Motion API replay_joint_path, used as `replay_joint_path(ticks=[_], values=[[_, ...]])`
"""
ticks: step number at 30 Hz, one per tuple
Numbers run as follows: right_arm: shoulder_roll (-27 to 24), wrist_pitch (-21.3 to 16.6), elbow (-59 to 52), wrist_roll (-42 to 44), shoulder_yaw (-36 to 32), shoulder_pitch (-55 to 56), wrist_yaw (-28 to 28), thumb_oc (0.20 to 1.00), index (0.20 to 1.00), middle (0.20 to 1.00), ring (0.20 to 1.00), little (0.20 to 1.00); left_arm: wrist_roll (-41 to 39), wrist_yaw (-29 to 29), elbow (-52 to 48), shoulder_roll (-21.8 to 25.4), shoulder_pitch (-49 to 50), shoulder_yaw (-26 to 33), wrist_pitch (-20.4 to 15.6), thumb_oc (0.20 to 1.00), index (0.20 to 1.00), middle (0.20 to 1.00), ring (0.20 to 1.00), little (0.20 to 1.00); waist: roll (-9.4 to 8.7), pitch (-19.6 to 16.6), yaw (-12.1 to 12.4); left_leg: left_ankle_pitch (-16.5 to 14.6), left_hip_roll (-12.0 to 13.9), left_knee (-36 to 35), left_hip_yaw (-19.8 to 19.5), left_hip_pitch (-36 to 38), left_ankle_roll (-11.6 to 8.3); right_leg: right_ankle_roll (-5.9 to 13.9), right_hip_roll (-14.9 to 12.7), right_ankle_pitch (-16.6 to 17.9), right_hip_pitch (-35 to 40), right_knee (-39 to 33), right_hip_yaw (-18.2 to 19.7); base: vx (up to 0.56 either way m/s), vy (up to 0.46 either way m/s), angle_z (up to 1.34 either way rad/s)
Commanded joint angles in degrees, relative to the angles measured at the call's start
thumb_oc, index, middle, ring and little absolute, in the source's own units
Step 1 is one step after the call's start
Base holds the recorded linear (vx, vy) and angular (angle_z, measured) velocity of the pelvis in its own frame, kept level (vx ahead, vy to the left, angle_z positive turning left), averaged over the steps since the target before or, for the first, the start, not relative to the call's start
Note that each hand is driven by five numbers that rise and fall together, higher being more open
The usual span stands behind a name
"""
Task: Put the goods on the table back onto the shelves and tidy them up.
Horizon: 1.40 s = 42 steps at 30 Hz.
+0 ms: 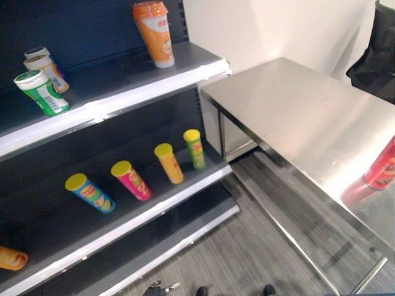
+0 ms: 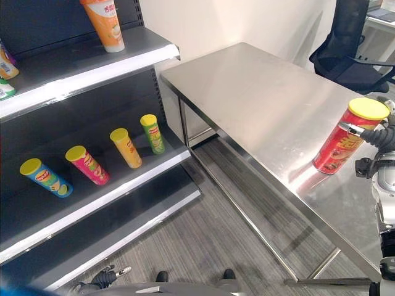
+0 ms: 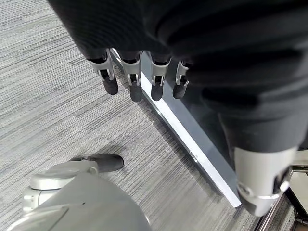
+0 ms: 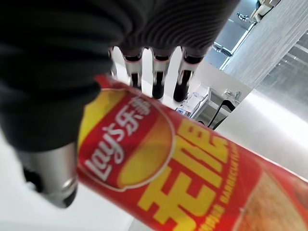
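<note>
Right eye view: office chair (image 2: pixel 352 46) at 1 o'clock; right robot hand (image 2: pixel 378 137) closes on red yellow-lidded can (image 2: pixel 341 140) on bench (image 2: pixel 259 98); left robot hand (image 3: pixel 144 79) relaxed.

steel table (image 2: pixel 259 98) has just one red chip can (image 2: pixel 341 140) standing near its edge; shelves (image 1: pixel 117 83) carry cups up top, chip tubes (image 1: pixel 129 179) below

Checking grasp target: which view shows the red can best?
Right eye view: the whole red can stands upright on the table. Left eye view catches only its edge; right wrist view shows its side, very close.
</note>
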Motion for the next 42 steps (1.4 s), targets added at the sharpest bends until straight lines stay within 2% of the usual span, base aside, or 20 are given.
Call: replay_joint_path(ticks=[1, 6, 14, 16, 17, 19, 22, 24, 25, 26, 27, 28, 30, 33, 35, 37, 38, 39, 41, 42], values=[[-3.39, -1.62, 1.79, 0.13, 1.78, -3.98, -0.02, 0.200, 0.200, 0.200, 0.200, 0.200, -0.12, 1.14, 3.03, 3.61, -3.31, -1.51, -0.83, 1.000, 1.000, 1.000, 1.000, 1.000, -5.30, 0.02, 1.36, -3.00, -1.39, -0.22, 6.79, 1.47, -0.45, -4.03, 5.42, -8.04, 2.60, 1.41, -2.06, 0.00, 0.002, 0.03], [-2.97, -2.04, 0.21, -0.31, 0.45, -3.25, -1.12, 0.200, 0.200, 0.200, 0.200, 0.200, 0.24, 1.71, 4.14, 3.68, -3.63, -0.83, -0.65, 1.000, 1.000, 1.000, 1.000, 1.000, -5.44, -0.02, 1.24, -3.18, -1.20, -0.22, 6.82, 1.89, -0.45, -4.15, 5.56, -8.13, 2.69, 1.44, -1.75, 0.00, -0.007, 0.00], [3.26, -6.80, -19.06, -1.87, -7.35, 1.15, -4.18, 0.200, 0.200, 0.200, 0.200, 0.200, 0.82, 2.64, 4.41, 3.69, -4.67, 2.13, -1.02, 1.000, 1.000, 1.000, 1.000, 1.000, -5.82, 1.36, 1.85, -3.00, -0.24, 2.83, 4.78, -0.34, -0.85, -5.24, 6.94, -8.67, 2.24, 1.44, -1.36, -0.05, -0.086, 0.01], [3.70, -7.72, -22.30, -2.53, -7.95, 0.32, -5.17, 0.200, 0.200, 0.200, 0.200, 0.200, -0.04, 3.32, 3.56, 3.63, -5.59, 2.11, -1.22, 1.000, 1.000, 1.000, 1.000, 1.000, -6.51, 3.54, 3.11, -1.53, -1.83, 5.75, 1.53, -4.83, -1.83, -5.54, 6.57, -8.41, 1.35, 1.43, -2.03, -0.24, -0.089, 0.26], [4.13, -7.93, -23.63, -2.33, -8.31, 0.06, -5.32, 0.200, 0.200, 0.200, 0.200, 0.200, -0.73, 3.60, 3.08, 3.59, -5.96, 2.22, -1.36, 1.000, 1.000, 1.000, 1.000, 1.000, -6.78, 3.91, 3.34, -1.31, -2.93, 6.40, -0.12, -6.94, -2.01, -5.57, 6.30, -8.23, 0.73, 1.41, -2.59, -0.17, -0.052, 0.61], [4.55, -8.13, -25.10, -2.78, -9.08, 0.14, -6.09, 0.200, 0.200, 0.200, 0.200, 0.200, -2.09, 3.54, 2.17, 3.18, -5.47, 2.71, -1.55, 1.000, 1.000, 1.000, 1.000, 1.000, -6.49, 3.26, 3.38, -1.22, -3.36, 5.61, -1.06, -8.26, -1.49, -5.30, 6.05, -8.06, -0.47, 1.40, -4.23, -0.10, -0.006, 0.87], [3.94, -7.67, -26.55, -4.47, -9.80, 0.48, -6.86, 0.200, 0.200, 0.200, 0.200, 0.200, -3.35, 3.09, 1.01, 2.71, -4.14, 2.94, -1.67, 1.000, 1.000, 1.000, 1.000, 1.000, -5.83, 2.98, 3.16, -0.78, -0.60, 4.65, 1.60, -7.76, -1.59, -5.41, 4.96, -8.17, -2.07, 2.70, -6.45, -0.09, 0.106, 0.83], [3.47, -7.26, -27.63, -5.69, -10.01, 0.77, -7.22, 0.200, 0.200, 0.200, 0.200, 0.200, -3.57, 3.15, 0.84, 2.74, -4.07, 3.25, -1.75, 1.000, 1.000, 1.000, 1.000, 1.000, -5.62, 3.23, 2.83, -1.32, 2.72, 4.77, 4.46, -5.87, -1.94, -5.43, 3.79, -8.52, -2.91, 3.99, -7.95, -0.09, 0.200, 0.53], [3.24, -7.18, -28.12, -6.03, -10.65, 1.32, -7.27, 0.200, 0.200, 0.200, 0.200, 0.200, -3.72, 3.24, 0.61, 2.77, -4.25, 3.37, -1.85, 1.000, 1.000, 1.000, 1.000, 1.000, -5.51, 3.21, 2.15, -0.74, 5.50, 4.86, 6.50, -5.02, -2.34, -5.22, 2.74, -8.30, -3.66, 4.47, -9.20, -0.08, 0.155, 0.39], [3.24, -7.17, -28.14, -6.03, -10.68, 1.34, -7.27, 0.200, 0.200, 0.200, 0.200, 0.200, -3.72, 3.24, 0.61, 2.77, -4.25, 3.35, -1.85, 1.000, 1.000, 1.000, 1.000, 1.000, -5.51, 3.16, 2.12, -0.69, 5.49, 4.83, 6.46, -5.08, -2.34, -5.22, 2.73, -8.29, -3.72, 4.47, -9.23, -0.06, 0.188, 0.39], [2.94, -7.19, -28.30, -6.34, -10.89, 1.55, -7.53, 0.200, 0.200, 0.200, 0.200, 0.200, -3.88, 3.27, 0.24, 2.83, -4.23, 3.43, -2.01, 1.000, 1.000, 1.000, 1.000, 1.000, -5.34, 3.04, 1.59, -0.42, 8.15, 4.88, 8.15, -4.02, -2.91, -4.79, 1.85, -8.31, -4.00, 4.55, -9.92, -0.04, 0.328, 0.91], [2.46, -7.06, -28.65, -6.49, -11.55, 2.26, -7.42, 0.200, 0.200, 0.200, 0.200, 0.200, -4.11, 3.46, -0.55, 2.95, -4.01, 3.65, -2.20, 1.000, 1.000, 1.000, 1.000, 1.000, -4.56, 2.34, 0.70, 2.42, 11.92, 4.82, 9.04, -3.48, -4.56, -3.89, 0.48, -7.71, -4.56, 4.43, -10.76, -0.03, 0.444, 0.86], [2.18, -6.59, -28.61, -7.28, -11.90, 2.76, -7.54, 0.200, 0.200, 0.200, 0.200, 0.200, -3.82, 3.45, -1.17, 3.15, -3.67, 3.63, -2.19, 1.000, 1.000, 1.000, 1.000, 1.000, -3.58, 1.62, 0.45, 3.88, 13.65, 4.31, 8.40, -2.70, -6.21, -3.03, -0.40, -7.30, -4.22, 3.92, -11.22, 0.02, 0.385, 0.63], [2.14, -6.05, -28.52, -8.72, -12.70, 3.28, -8.10, 0.200, 0.200, 0.200, 0.200, 0.200, -3.27, 3.38, -2.03, 3.40, -3.09, 3.00, -2.22, 1.000, 1.000, 1.000, 1.000, 1.000, -2.75, 0.98, 0.49, 1.99, 13.11, 3.80, 5.95, -2.57, -6.95, -1.69, -1.99, -5.77, -3.23, 2.90, -11.07, 0.06, 0.372, 0.20], [2.60, -5.55, -28.13, -9.27, -12.54, 2.96, -8.39, 0.200, 0.200, 0.200, 0.200, 0.200, -2.53, 3.07, -2.41, 3.44, -3.26, 2.22, -2.27, 1.000, 1.000, 1.000, 1.000, 1.000, -2.73, 0.88, 0.48, -1.88, 11.42, 4.67, 6.42, -2.86, -6.09, -0.27, -4.29, -4.19, -2.82, 2.13, -11.04, 0.00, 0.456, 0.18], [3.75, -5.04, -27.92, -10.26, -12.07, 2.09, -8.80, 0.200, 0.200, 0.200, 0.200, 0.200, -1.26, 2.69, -2.47, 3.91, -3.72, 1.29, -2.08, 1.000, 1.000, 1.000, 1.000, 1.000, -3.02, 0.95, 0.56, -4.92, 8.40, 5.61, 6.95, -3.06, -4.63, 1.29, -7.40, -1.35, -3.32, 1.90, -10.45, -0.06, 0.559, 0.12], [4.89, -4.79, -28.25, -11.00, -10.66, 0.68, -9.02, 0.200, 0.200, 0.200, 0.200, 0.200, -0.77, 2.74, -3.25, 5.01, -4.50, 0.71, -2.16, 1.000, 1.000, 1.000, 1.000, 1.000, -3.82, 1.46, 0.68, -7.02, 4.96, 6.62, 7.37, -3.95, -2.49, 2.41, -10.34, 1.15, -5.39, 2.36, -9.23, -0.09, 0.469, 0.03], [4.94, -4.75, -28.24, -11.05, -10.56, 0.54, -9.04, 0.200, 0.200, 0.200, 0.200, 0.200, -0.77, 2.73, -3.28, 5.05, -4.50, 0.79, -2.14, 1.000, 1.000, 1.000, 1.000, 1.000, -4.01, 1.39, 0.73, -7.06, 4.73, 6.73, 7.52, -4.09, -2.34, 2.53, -10.57, 1.23, -5.62, 2.41, -9.03, -0.11, 0.470, 0.00], [5.76, -4.85, -28.81, -11.40, -9.52, -0.55, -9.14, 0.200, 0.200, 0.200, 0.200, 0.200, -0.33, 3.22, -3.72, 6.20, -5.03, 0.72, -2.18, 1.000, 1.000, 1.000, 1.000, 1.000, -4.11, 1.90, 0.72, -7.27, 2.11, 5.41, 8.42, -4.19, -0.67, 3.72, -13.04, 5.64, -8.31, 3.31, -8.33, -0.14, 0.417, -0.15], [6.40, -4.62, -28.84, -12.15, -8.23, -1.47, -9.43, 0.200, 0.200, 0.200, 0.200, 0.200, 0.06, 3.66, -3.63, 7.05, -5.44, 1.43, -2.02, 1.000, 1.000, 1.000, 1.000, 1.000, -3.68, 2.18, 0.93, -6.58, 0.83, 2.47, 10.01, -3.31, 0.28, 3.22, -12.77, 4.39, -10.21, 4.51, -6.80, -0.16, 0.387, -0.11]])
